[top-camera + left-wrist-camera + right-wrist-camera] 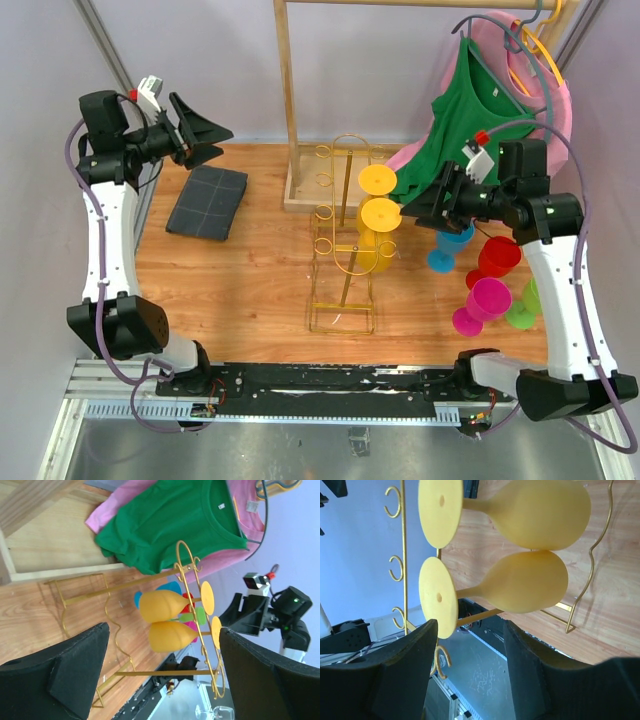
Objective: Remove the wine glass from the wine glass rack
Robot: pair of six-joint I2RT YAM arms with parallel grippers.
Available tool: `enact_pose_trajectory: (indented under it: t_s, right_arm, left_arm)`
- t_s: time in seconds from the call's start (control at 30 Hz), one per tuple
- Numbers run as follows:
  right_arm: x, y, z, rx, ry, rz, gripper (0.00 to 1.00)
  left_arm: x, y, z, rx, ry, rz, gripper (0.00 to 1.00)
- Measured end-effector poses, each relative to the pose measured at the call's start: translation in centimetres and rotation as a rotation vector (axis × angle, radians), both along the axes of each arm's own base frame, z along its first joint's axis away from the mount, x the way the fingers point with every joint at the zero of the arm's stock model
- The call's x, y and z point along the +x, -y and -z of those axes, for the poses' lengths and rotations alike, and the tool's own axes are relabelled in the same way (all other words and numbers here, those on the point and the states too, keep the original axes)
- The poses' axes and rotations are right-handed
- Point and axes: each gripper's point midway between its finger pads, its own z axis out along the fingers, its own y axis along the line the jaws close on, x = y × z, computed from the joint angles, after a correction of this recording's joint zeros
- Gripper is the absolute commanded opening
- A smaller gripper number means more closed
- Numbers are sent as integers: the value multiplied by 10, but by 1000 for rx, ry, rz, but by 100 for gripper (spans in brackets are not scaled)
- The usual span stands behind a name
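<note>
Right wrist view, right hand (470, 626) spread and holding nothing, close by the foot of a yellow wine glass (520, 587) hanging on the wine glass rack (403, 555) on the desk (615, 605): may bump that foot and tip the thin rack over.

Bright, even light throughout, only faint soft shadows on the table (250, 290), all views sharp

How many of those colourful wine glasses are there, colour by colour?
Yellow glasses: 2
Blue glass: 1
Red glass: 1
Pink glass: 1
Green glass: 1
Total: 6 in view
</note>
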Motion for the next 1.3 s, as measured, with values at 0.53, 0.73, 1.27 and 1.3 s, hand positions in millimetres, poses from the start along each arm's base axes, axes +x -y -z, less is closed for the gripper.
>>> enact_pose_trajectory:
  t_s: [0.53, 0.73, 1.27, 1.3]
  right_arm:
    - [6, -23, 4, 46, 8, -40, 31]
    - [9, -24, 5, 54, 12, -36, 21]
    - [7, -29, -5, 120, 42, -37, 1]
    - [8, -29, -5, 121, 41, -35, 1]
  left_arm:
    - [-10, 19, 12, -26, -41, 63, 95]
    - [-11, 19, 17, -27, -52, 63, 95]
    - [-12, 18, 19, -10, -37, 69, 93]
    - [-12, 18, 19, -11, -38, 70, 93]
